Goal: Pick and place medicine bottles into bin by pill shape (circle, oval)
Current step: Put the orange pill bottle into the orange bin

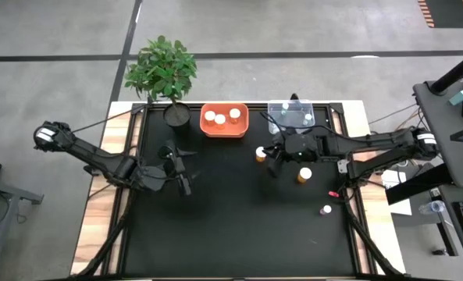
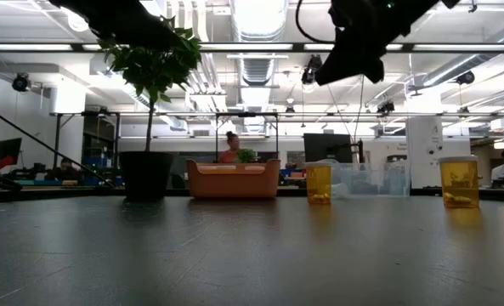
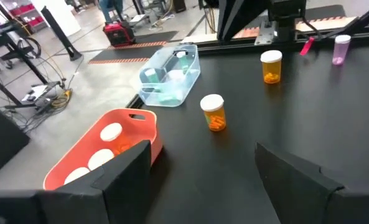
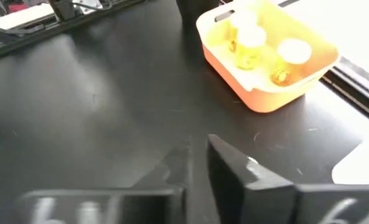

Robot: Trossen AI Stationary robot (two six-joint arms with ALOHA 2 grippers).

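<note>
Your right end effector (image 1: 276, 160) hangs above the table with its fingers pinched together, empty; the nearest amber bottle (image 1: 261, 154) stands just beside it. Descending like this could topple the bottle, so spread the fingers first. Your left end effector (image 1: 178, 165) waits wide apart, holding nothing.

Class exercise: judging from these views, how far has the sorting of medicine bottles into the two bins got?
Done: three bottles sit in the orange bin; some small ones lie in the clear bin. In hand: nothing; the right pincer is shut and empty, the left pincer open. Left: two amber bottles and a small white-capped pink bottle on the mat.
</note>
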